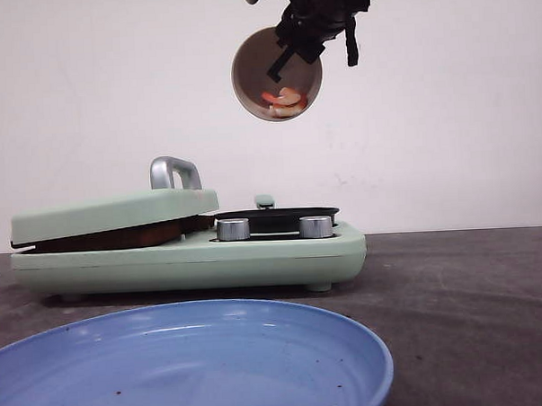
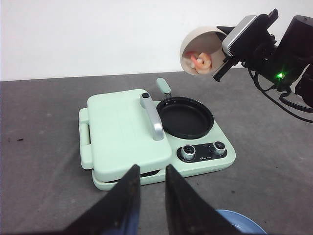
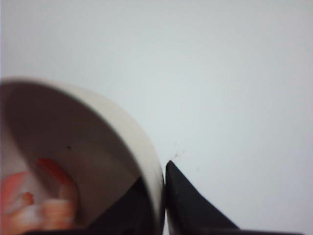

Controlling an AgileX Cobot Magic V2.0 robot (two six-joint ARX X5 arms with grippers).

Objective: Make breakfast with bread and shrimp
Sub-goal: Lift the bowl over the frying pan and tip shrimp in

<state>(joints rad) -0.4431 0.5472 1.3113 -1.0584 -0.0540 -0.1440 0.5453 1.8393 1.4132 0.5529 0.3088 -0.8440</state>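
Right pincer (image 1: 287, 63) is pinching the tilted beige round bowl (image 1: 276, 74) of orange-pink shrimp (image 1: 285, 102) at 12 o'clock above the black round pan (image 1: 276, 214); left pincer (image 2: 152, 188) is hanging spread.

low front view – wrists look closer

The right arm is raised high at twelve o'clock in the front view, its wrist bent downward. Its tool (image 1: 283, 63) is clamped on the rim of a tilted bowl (image 1: 252, 78), one finger inside and one outside. The left tool (image 2: 152, 196) is held high over the counter (image 2: 39, 147), its two dark fingers (image 2: 128, 196) slightly parted, nothing gripped.
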